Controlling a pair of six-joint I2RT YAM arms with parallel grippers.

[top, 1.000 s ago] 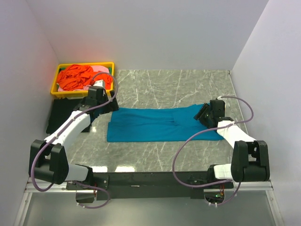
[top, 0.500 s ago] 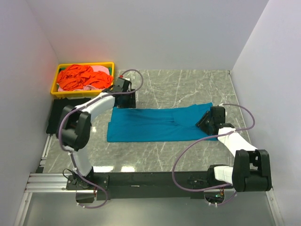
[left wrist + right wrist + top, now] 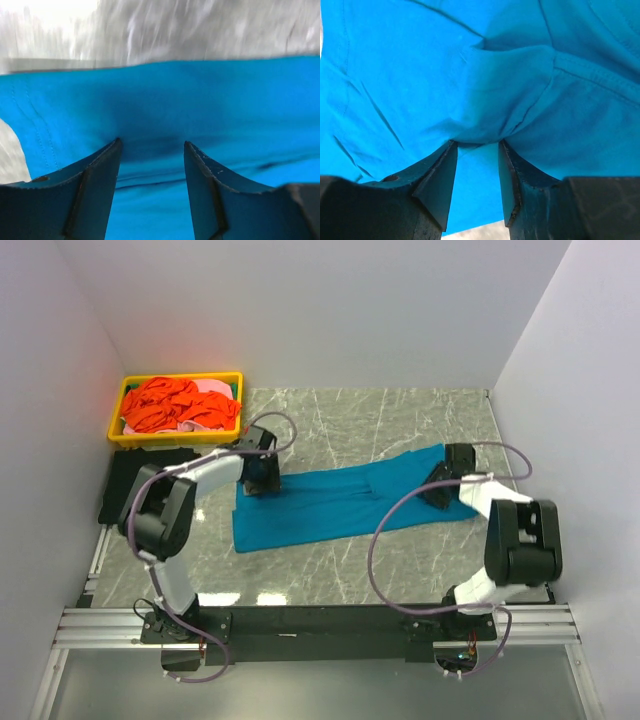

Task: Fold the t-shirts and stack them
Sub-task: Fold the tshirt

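A large teal-blue t-shirt lies flat and a little askew on the marble table, folded into a long strip. My left gripper is open, its tips down on the shirt's far left corner; in the left wrist view teal cloth shows between the spread fingers. My right gripper is at the shirt's right end. In the right wrist view its fingers stand apart with a bunched fold of cloth at the tips. Orange-red shirts and a pink one fill the tray.
The yellow plastic tray stands at the far left corner. A flat black shape lies below it beside the left arm; I cannot tell whether it is cloth. White walls close in the left, back and right sides.
My left gripper came from beside the tray down onto the shirt's left corner. The shirt's right end has shifted toward the back, so the strip now lies slanted.
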